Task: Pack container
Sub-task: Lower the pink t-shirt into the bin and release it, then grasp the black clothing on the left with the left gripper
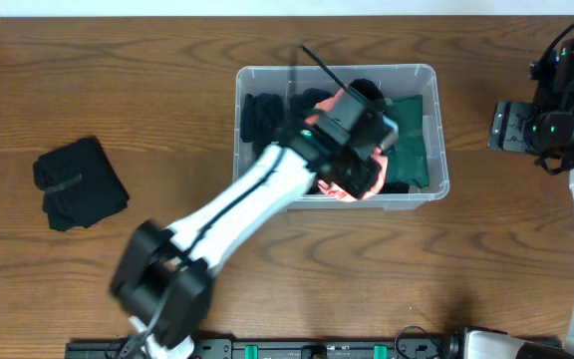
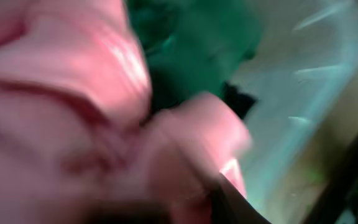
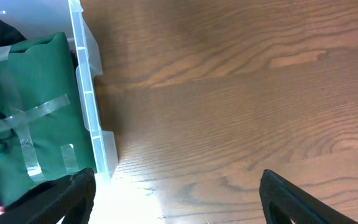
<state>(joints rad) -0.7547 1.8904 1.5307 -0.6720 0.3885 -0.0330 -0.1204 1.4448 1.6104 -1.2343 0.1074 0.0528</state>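
The container point(image 1: 267, 70) is a clear bin at the table's centre right. It holds black clothes point(image 1: 262, 115) at its left and a taped green folded cloth point(image 1: 415, 140) at its right. My left gripper point(image 1: 352, 145) is just over it, shut on a pink cloth point(image 1: 345, 191). In the blurred left wrist view the pink cloth point(image 2: 73, 93) fills most of the frame, beside the green cloth point(image 2: 191, 37) and the container wall point(image 2: 303, 93). My right gripper point(image 3: 179, 205) is open and empty over the table, just right of the container wall point(image 3: 86, 93).
A folded black garment point(image 1: 80, 182) lies on the wooden table at the left. The right arm's forearm and gripper are at the right edge. The green cloth also shows in the right wrist view point(image 3: 30, 106).
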